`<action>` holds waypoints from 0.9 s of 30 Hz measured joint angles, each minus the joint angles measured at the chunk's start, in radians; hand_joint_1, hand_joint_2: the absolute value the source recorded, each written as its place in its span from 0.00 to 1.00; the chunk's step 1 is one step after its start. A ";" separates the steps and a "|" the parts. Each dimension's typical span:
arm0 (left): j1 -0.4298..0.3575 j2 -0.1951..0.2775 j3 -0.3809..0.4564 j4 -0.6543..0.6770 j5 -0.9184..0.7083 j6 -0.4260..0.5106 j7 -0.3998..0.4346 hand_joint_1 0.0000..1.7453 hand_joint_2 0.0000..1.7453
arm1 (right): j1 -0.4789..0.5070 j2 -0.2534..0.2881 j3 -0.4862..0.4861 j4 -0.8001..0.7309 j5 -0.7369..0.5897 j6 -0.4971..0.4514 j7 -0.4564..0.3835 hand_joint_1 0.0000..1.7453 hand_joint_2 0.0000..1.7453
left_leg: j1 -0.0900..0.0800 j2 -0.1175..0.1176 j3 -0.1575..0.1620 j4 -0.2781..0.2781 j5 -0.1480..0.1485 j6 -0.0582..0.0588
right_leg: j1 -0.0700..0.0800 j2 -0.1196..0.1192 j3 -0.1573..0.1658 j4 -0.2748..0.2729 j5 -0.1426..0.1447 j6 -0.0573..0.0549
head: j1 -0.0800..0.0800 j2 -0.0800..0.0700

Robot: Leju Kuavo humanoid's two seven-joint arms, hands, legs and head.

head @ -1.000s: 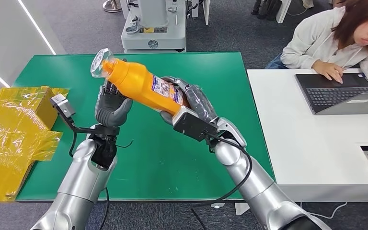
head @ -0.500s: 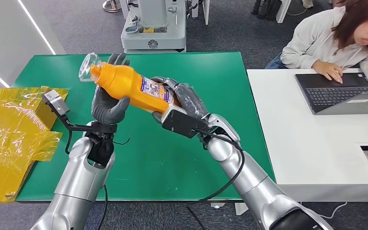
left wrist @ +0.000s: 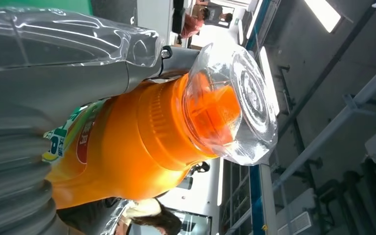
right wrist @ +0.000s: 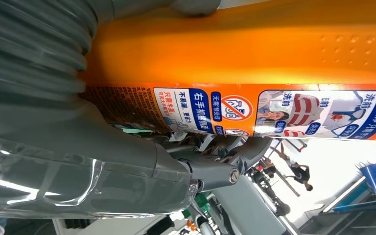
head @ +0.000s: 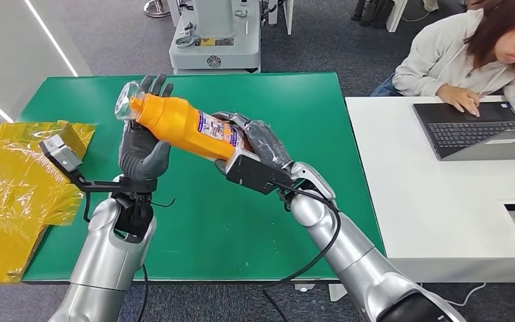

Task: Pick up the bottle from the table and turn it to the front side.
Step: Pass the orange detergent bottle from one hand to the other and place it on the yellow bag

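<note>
Bottle [head: 186, 125] held above the green bench [head: 295, 114], long axis tilted, clear-capped neck up toward the far left, base down to the right. Left robot hand [head: 142, 149] cups under the neck end, fingers up behind the cap; can't tell if it really grips. Right robot hand [head: 258, 144] wrapped around the base end; body orange with a blue-and-white printed label [right wrist: 274, 112].

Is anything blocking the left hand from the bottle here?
Nothing visible. The right hand grips the bottle by its base, tilted above the green table; the left hand sits open against its neck end.
</note>
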 joint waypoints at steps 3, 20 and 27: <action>0.001 -0.005 0.000 -0.001 -0.003 0.009 0.005 0.00 1.00 | 0.000 0.003 0.001 0.000 0.003 0.001 0.000 1.00 1.00 | 0.000 0.000 0.000 0.000 0.000 0.000 | 0.000 0.000 0.000 0.000 0.000 0.000 | 0.000 0.000; -0.016 -0.051 -0.002 0.029 -0.076 0.084 -0.006 0.27 1.00 | 0.007 0.015 0.004 -0.016 0.023 -0.014 0.008 1.00 1.00 | 0.000 0.000 0.000 0.000 0.000 0.000 | 0.000 0.000 0.000 0.000 0.000 0.000 | 0.000 0.000; -0.023 -0.061 -0.002 0.029 -0.085 0.100 -0.006 1.00 1.00 | 0.021 0.015 0.004 -0.042 0.038 -0.032 0.013 1.00 1.00 | 0.000 0.000 0.000 0.000 0.000 0.000 | 0.000 0.001 -0.001 0.000 0.000 0.000 | 0.000 0.000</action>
